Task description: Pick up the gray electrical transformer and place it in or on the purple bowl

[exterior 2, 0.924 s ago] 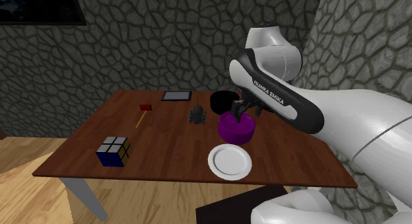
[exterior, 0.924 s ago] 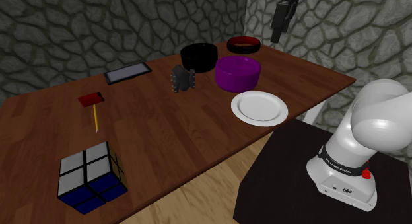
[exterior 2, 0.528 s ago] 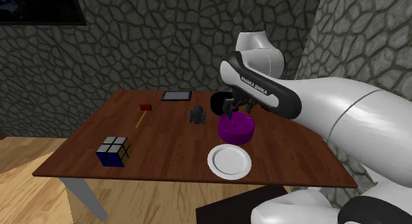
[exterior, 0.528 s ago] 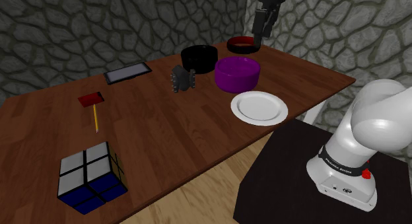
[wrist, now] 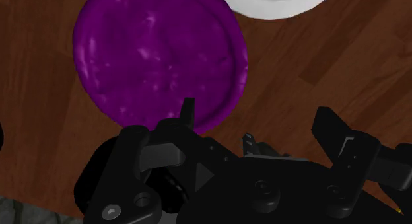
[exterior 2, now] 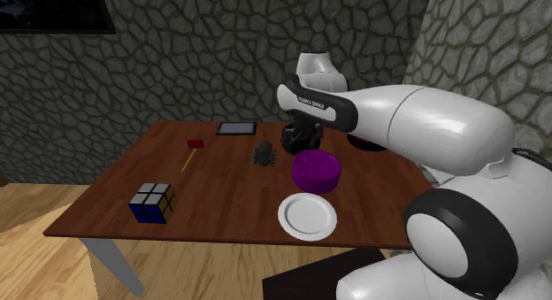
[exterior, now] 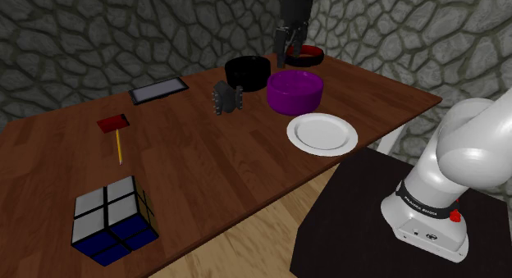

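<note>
The dark grey ribbed transformer (exterior: 227, 97) (exterior 2: 264, 153) stands on the wooden table, just to the shoulder view's left of the purple bowl (exterior: 295, 91) (exterior 2: 317, 170) (wrist: 158, 54). My black gripper (exterior: 285, 48) (exterior 2: 297, 144) (wrist: 257, 123) hangs in the air behind the purple bowl, between the black bowl and the red-rimmed bowl. Its fingers (wrist: 188, 114) stand apart with nothing between them. The wrist view looks down on the purple bowl's empty inside. The transformer is apart from the gripper.
Behind the transformer is a black bowl (exterior: 248, 70); a red-rimmed bowl (exterior: 302, 54) sits farther back. A white plate (exterior: 322, 133) (exterior 2: 308, 216) (wrist: 277, 1) lies in front of the purple bowl. Also on the table (exterior: 205, 178) are a tablet (exterior: 158, 90), a red-headed hammer (exterior: 115, 129) and a puzzle cube (exterior: 113, 219).
The gripper has swung toward the shoulder view's left and come lower, from the stone wall side to a spot behind the purple bowl. The objects on the table have not moved.
</note>
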### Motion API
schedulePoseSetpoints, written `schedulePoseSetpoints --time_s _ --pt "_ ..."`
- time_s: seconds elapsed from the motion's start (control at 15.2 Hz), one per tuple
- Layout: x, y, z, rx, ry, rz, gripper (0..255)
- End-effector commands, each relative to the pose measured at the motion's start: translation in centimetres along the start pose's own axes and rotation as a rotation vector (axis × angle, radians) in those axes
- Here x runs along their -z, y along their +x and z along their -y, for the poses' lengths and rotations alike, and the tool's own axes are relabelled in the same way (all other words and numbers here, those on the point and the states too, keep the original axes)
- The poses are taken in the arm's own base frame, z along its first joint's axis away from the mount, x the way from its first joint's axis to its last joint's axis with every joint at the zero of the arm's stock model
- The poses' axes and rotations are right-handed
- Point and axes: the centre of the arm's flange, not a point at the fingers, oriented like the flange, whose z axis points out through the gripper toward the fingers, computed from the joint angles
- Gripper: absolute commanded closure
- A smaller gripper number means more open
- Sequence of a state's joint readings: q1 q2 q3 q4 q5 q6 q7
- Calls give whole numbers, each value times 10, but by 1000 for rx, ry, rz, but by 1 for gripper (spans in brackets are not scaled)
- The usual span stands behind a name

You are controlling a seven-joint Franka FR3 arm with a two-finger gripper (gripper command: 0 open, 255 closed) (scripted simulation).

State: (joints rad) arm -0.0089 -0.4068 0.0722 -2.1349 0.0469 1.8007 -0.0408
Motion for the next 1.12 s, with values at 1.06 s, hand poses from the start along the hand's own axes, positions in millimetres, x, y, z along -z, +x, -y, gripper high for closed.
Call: schedulePoseSetpoints --time_s 1.06 --pt "-94 213 33 -15 103 -24 0"
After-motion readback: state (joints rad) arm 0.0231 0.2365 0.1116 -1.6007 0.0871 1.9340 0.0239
